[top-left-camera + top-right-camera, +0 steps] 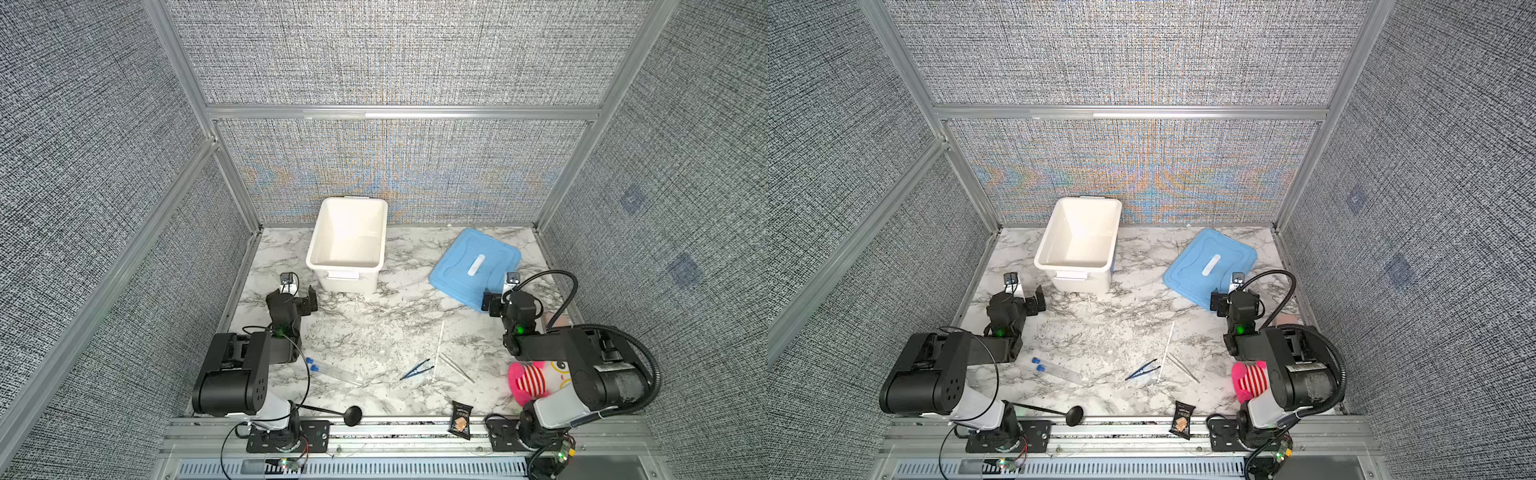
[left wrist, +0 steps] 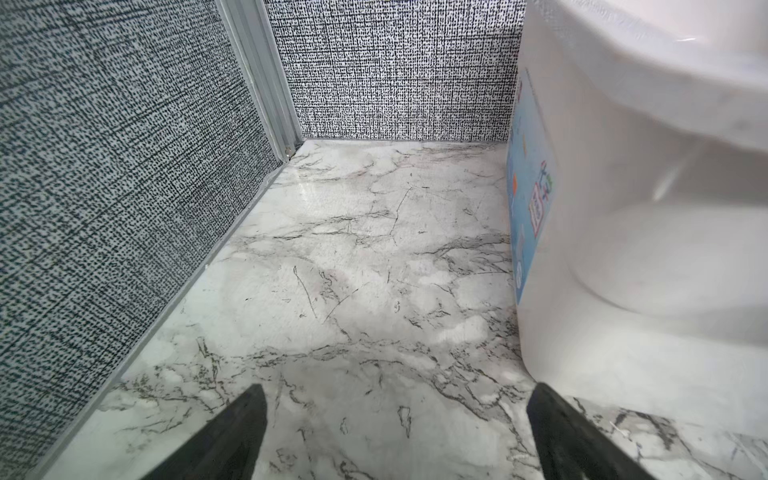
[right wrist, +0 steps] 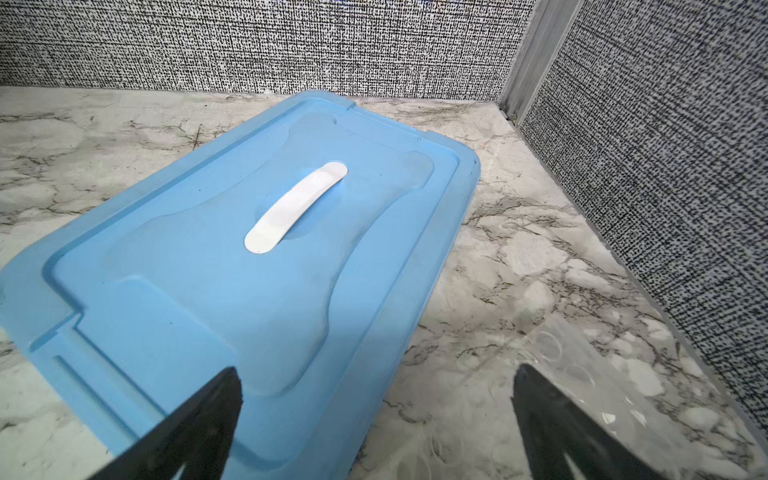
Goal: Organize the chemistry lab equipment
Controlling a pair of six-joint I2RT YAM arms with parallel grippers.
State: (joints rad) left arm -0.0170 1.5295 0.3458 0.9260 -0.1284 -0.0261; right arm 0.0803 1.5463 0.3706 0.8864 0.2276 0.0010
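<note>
1. Tubes (image 1: 332, 372): two, clear, with blue caps. Judged light, rigid, slick and apt to roll. Best taken across the body just behind the caps. They lie side by side on the surface (image 1: 374, 328), front left, near the left arm.
2. Blue tweezers (image 1: 415, 369): thin plastic, judged light and springy. Pinch mid-length so both legs close together. They lie front centre, legs splayed toward the stick (image 1: 437, 351).
3. Stick: long, thin, white, lying flat. Likely the hardest to lift, with little height to catch. Grip at the middle to keep it level. Whether it touches the blue tweezers I cannot tell.
4. Silver tweezers (image 1: 456, 367): metal, judged stiffer, smooth and slippery. Take them mid-length. They lie just right of the stick, near the plush (image 1: 530, 380).
5. Bin (image 1: 347, 266): open, looks empty, at the back. Lid (image 1: 457, 266): flat on the surface to its right.
6. Left gripper (image 2: 399, 388): fingers (image 2: 232, 436) wide, holding nothing, beside the bin. Right gripper (image 3: 378, 370): fingers (image 3: 199, 424) wide, holding nothing, over the lid's near corner. Both are well apart from the equipment.
</note>
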